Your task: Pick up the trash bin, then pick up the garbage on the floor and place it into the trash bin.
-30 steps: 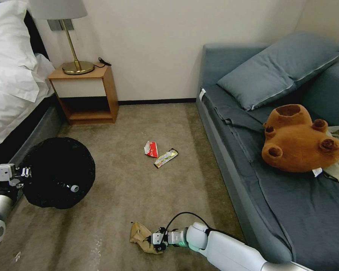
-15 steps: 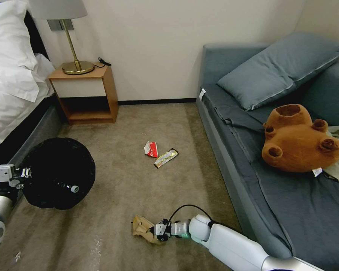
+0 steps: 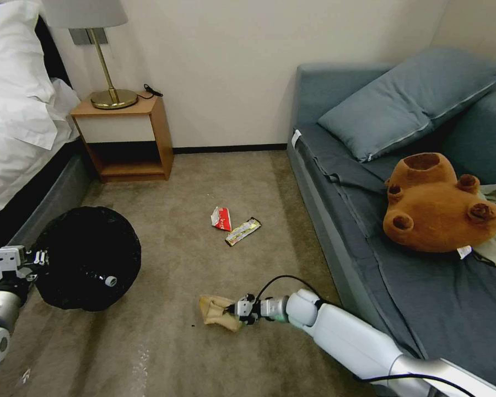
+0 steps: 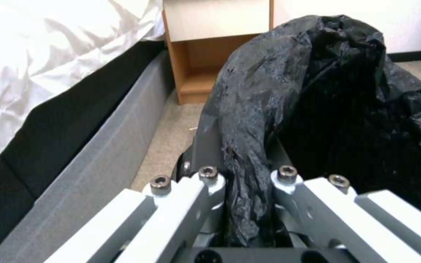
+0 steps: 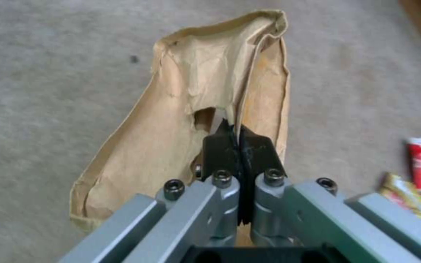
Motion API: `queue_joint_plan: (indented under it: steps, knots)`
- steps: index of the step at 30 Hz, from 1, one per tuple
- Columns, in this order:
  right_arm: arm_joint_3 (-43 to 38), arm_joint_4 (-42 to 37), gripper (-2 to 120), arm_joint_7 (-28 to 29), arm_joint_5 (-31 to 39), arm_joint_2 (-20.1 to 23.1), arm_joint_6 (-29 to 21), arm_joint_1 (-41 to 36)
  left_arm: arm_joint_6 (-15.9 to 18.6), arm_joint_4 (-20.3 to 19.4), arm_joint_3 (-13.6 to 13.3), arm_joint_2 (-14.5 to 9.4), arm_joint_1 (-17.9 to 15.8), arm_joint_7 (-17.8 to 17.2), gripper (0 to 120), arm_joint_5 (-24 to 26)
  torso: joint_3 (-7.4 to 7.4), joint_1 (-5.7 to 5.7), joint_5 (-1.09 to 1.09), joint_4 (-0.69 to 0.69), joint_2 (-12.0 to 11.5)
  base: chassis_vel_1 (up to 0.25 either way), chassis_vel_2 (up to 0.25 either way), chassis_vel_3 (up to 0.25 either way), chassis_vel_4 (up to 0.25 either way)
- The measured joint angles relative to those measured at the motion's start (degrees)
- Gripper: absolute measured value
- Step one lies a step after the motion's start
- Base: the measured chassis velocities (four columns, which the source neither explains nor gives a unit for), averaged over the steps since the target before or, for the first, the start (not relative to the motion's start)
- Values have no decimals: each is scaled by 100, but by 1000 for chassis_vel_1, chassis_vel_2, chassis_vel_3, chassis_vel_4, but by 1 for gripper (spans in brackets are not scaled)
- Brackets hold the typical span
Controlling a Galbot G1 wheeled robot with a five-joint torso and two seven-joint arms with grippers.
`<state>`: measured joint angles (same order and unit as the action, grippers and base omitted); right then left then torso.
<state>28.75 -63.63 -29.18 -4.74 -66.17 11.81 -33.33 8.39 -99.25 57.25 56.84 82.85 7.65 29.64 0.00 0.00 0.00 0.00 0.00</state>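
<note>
The trash bin (image 3: 88, 259), covered by its crinkly black bag (image 4: 318, 95), hangs at the left beside the bed, held at the rim by my left gripper (image 3: 36, 259), which is shut on the bag-covered rim (image 4: 242, 190). A bottle cap (image 3: 111, 281) shows inside the bin. My right gripper (image 3: 238, 310) is shut on the tan paper bag (image 3: 217, 311) low over the carpet; its black fingers (image 5: 220, 148) pinch a fold of the paper bag (image 5: 201, 106). The red-white wrapper (image 3: 221, 218) and the long yellowish wrapper (image 3: 242, 231) lie on the carpet mid-room.
A wooden nightstand (image 3: 128, 138) with a brass lamp (image 3: 113, 98) stands by the far wall. The white bed (image 3: 16, 121) borders the left, a blue-grey sofa (image 3: 402, 275) with a brown plush bear (image 3: 435, 207) the right. Open carpet lies between.
My right gripper has lifted the paper bag and carried it a little right and away from me. The bin and left gripper have dropped slightly.
</note>
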Motion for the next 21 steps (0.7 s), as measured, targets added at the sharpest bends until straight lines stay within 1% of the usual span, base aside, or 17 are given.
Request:
queue_joint_plan:
  steps: [2,3,5,6,8,9,11,12,14,15,16,17,18,19,21]
  knots:
    - [-67,-147,0,-43,43,133,25,129,-2,0,-46,10,-29,4,5,0,0,0,1,-1,0,0,0,0,0]
    - [-67,-147,0,-43,43,133,25,129,-2,0,-46,10,-29,4,5,0,0,0,1,-1,0,0,0,0,0]
    - [-80,-350,0,-94,155,360,36,379,-2,-14,-122,22,-72,4,5,-10,0,0,0,0,0,0,0,0,0]
    - [-80,-350,0,-94,155,360,36,379,-2,-14,-122,22,-72,4,5,-10,0,0,0,0,0,0,0,0,0]
    - [-61,-542,0,-135,309,554,36,671,0,-59,-186,23,-113,5,5,-14,0,0,1,-2,0,0,0,0,0]
    - [-61,-542,0,-135,309,554,36,671,0,-59,-186,23,-113,5,5,-14,0,0,1,-2,0,0,0,0,0]
    - [27,-791,0,-171,561,768,19,1152,12,-100,-261,23,-152,3,5,-16,0,0,1,-2,0,0,0,0,0]
    - [27,-791,0,-171,561,768,19,1152,12,-100,-261,23,-152,3,5,-16,0,0,1,-2,0,0,0,0,0]
    - [146,-1046,0,-175,808,913,-26,1678,17,-112,-338,28,-201,-2,5,-20,0,0,0,0,0,0,0,0,0]
    - [146,-1046,0,-175,808,913,-26,1678,17,-112,-338,28,-201,-2,5,-20,0,0,0,0,0,0,0,0,0]
    - [222,-1202,0,-175,986,968,-96,1966,18,-120,-407,38,-243,-10,5,-33,0,0,0,1,0,0,0,0,0]
    - [222,-1202,0,-175,986,968,-96,1966,18,-120,-407,38,-243,-10,5,-33,0,0,0,1,0,0,0,0,0]
    - [287,-1367,0,-170,1167,993,-181,2205,24,-132,-490,56,-299,-25,5,-58,0,0,0,1,-1,0,0,0,0]
    - [287,-1367,0,-170,1167,993,-181,2205,24,-132,-490,56,-299,-25,5,-58,0,0,0,1,-1,0,0,0,0]
    - [385,-1673,0,-127,1539,949,-381,2623,37,-205,-707,90,-469,-99,5,-83,0,0,0,0,0,0,0,0,0]
